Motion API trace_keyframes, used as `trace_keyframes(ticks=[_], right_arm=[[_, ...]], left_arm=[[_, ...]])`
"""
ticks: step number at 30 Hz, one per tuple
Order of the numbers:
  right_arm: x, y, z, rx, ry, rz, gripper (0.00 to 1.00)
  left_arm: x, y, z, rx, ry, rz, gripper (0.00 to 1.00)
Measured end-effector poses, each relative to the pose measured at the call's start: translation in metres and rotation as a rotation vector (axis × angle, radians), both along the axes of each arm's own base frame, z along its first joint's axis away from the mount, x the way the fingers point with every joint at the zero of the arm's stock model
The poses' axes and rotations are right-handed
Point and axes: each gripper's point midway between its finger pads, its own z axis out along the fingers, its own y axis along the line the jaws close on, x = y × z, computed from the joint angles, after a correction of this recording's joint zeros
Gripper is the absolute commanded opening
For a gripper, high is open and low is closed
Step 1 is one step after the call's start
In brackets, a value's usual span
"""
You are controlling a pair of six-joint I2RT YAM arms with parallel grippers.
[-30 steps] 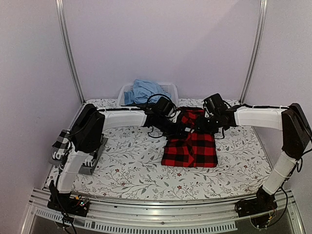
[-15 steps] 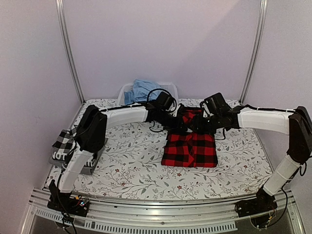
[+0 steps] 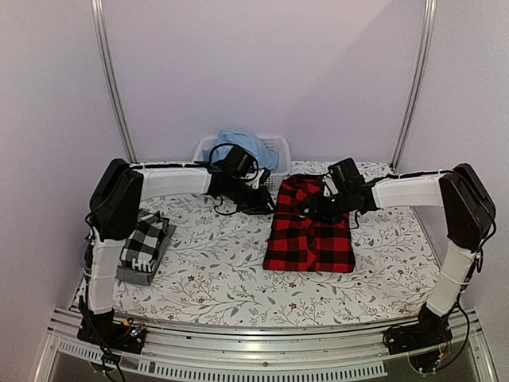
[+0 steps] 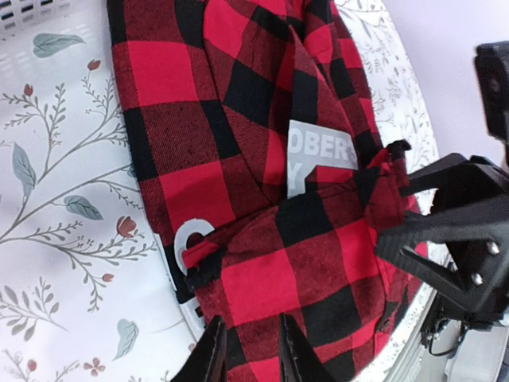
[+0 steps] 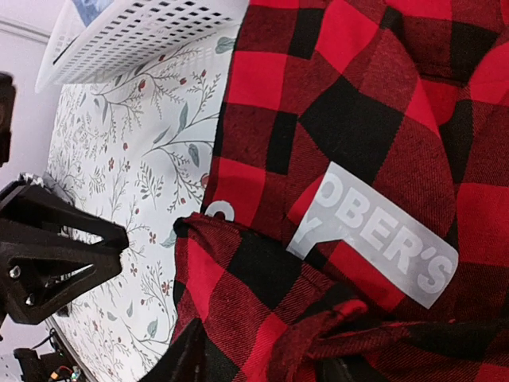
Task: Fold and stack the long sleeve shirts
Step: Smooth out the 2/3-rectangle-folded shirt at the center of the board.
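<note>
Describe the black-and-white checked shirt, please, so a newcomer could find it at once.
Go to the left edge of the flower-patterned table, beside the left arm. A small folded stack lies there, and the black-and-white check shirt is its top layer, on a dark grey one. Unlike the red-and-black flannel mid-table, its checks hold no red.

The floral-printed table (image 3: 207, 270) carries a folded red-and-black flannel (image 3: 310, 243) right of its middle, a white basket (image 3: 277, 147) at its far edge, and at its left edge a grey shirt (image 3: 135, 275) with a check shirt (image 3: 145, 239) stacked on it.
</note>
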Motion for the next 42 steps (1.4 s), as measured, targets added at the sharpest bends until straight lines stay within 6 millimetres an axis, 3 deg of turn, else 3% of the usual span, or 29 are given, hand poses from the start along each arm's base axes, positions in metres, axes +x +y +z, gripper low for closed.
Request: trace_keyframes(ticks=[5,11,17,25,29,38,40,42], right_arm=[[0.012,-0.002,0.001,0.018,-0.001,-0.007,0.26],[0.020,0.002,0.013,0.026,-0.037,0.003,0.26],[0.024,0.005,0.023,0.016,-0.065,0.029,0.34],[0.021,0.003,0.018,-0.018,-0.062,0.032,0.05],[0.020,-0.001,0.013,-0.059,-0.061,0.017,0.00],[0.018,-0.037,-0.001,-0.207,-0.075,-0.097,0.01],[0.020,-0.041,-0.003,-0.224,-0.080,-0.110,0.11],[0.023,-0.041,-0.005,-0.238,-0.082,-0.112,0.31]], left_arm=[[-0.001,0.001,0.010,-0.023,-0.018,-0.006,0.25],[-0.004,0.000,0.004,-0.025,0.000,-0.018,0.25],[-0.004,0.000,0.000,-0.022,0.006,-0.020,0.25],[-0.008,0.003,-0.009,-0.012,0.021,-0.020,0.25],[-0.009,0.003,-0.010,-0.012,0.023,-0.021,0.25],[-0.014,0.004,-0.016,-0.013,0.036,-0.034,0.24],[-0.017,0.005,-0.020,-0.009,0.042,-0.040,0.24],[-0.020,0.006,-0.024,-0.005,0.047,-0.045,0.23]])
